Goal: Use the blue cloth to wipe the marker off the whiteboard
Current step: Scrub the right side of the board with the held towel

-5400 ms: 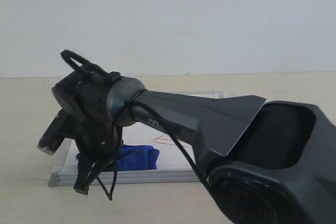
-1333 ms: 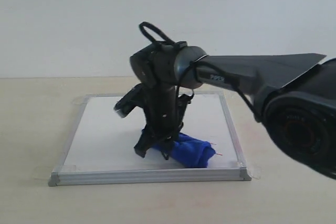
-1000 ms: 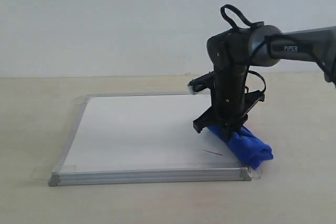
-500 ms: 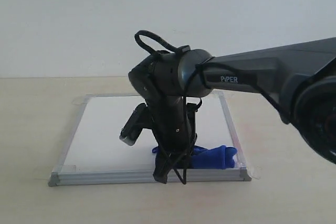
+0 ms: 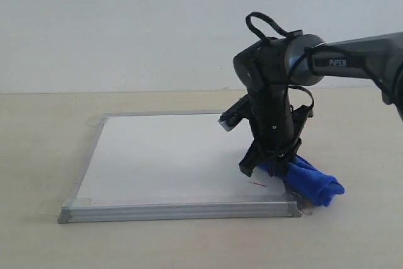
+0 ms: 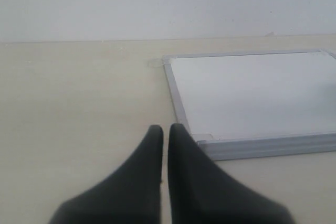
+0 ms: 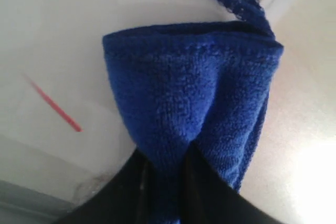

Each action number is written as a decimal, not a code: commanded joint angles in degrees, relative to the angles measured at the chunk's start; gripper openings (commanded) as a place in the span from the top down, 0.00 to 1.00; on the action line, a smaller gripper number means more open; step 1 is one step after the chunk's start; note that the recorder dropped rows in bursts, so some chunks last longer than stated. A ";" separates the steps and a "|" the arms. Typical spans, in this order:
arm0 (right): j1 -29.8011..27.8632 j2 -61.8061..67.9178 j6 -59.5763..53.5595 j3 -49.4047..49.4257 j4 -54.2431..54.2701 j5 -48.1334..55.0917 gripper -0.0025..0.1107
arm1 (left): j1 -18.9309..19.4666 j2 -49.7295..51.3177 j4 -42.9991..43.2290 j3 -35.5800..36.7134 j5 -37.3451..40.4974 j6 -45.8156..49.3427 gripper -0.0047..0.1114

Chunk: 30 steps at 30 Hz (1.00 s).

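Observation:
The whiteboard (image 5: 164, 155) lies flat on the table, framed in silver. A single short red marker stroke (image 5: 257, 184) shows near its front right corner, also visible in the right wrist view as a red marker stroke (image 7: 55, 107). My right gripper (image 5: 267, 165) is shut on the blue cloth (image 5: 308, 179), which hangs over the board's right front corner. Close up, the blue cloth (image 7: 194, 93) is pinched between the black fingers of the right gripper (image 7: 165, 163). My left gripper (image 6: 164, 129) is shut and empty, hovering over bare table beside the whiteboard (image 6: 252, 90).
A beige table (image 5: 44, 155) surrounds the board, and a plain white wall (image 5: 126, 23) stands behind. Clear tape tabs (image 5: 53, 207) hold the board's corners. The right arm (image 5: 352, 61) reaches in from the right.
The right gripper has swept the cloth back and forth over the board; since half a second ago it has moved from the front middle to the right front corner. Most red lines are gone.

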 commanded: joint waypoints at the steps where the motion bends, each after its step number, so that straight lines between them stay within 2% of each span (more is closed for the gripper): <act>1: 5.23 -0.42 -5.80 0.22 2.38 0.26 0.98 | 0.13 -0.13 -0.12 0.22 0.04 -0.60 0.93; 2: 7.93 -0.42 -10.50 0.22 2.38 0.26 0.98 | 0.13 -0.13 -0.12 0.22 0.04 -0.60 0.93; 6: 12.73 -0.42 -18.31 0.22 2.38 0.26 0.98 | 0.13 -0.13 -0.12 0.22 0.04 -0.60 0.93; 10: 13.68 -0.42 -18.99 0.22 1.87 0.26 0.98 | 0.13 -0.13 -0.12 0.22 0.04 -0.60 0.93; 17: 7.53 -0.42 -14.94 1.57 1.08 0.26 0.98 | 0.13 -0.13 -0.12 0.22 0.04 -0.60 0.93; 24: -0.21 -0.53 -18.96 12.27 -0.92 0.26 0.98 | 0.13 -0.13 -0.12 0.22 0.04 -0.60 0.93; 30: -0.54 -1.07 -18.77 12.79 -1.44 0.26 0.98 | 0.13 -0.13 -0.12 0.22 0.04 -0.60 0.93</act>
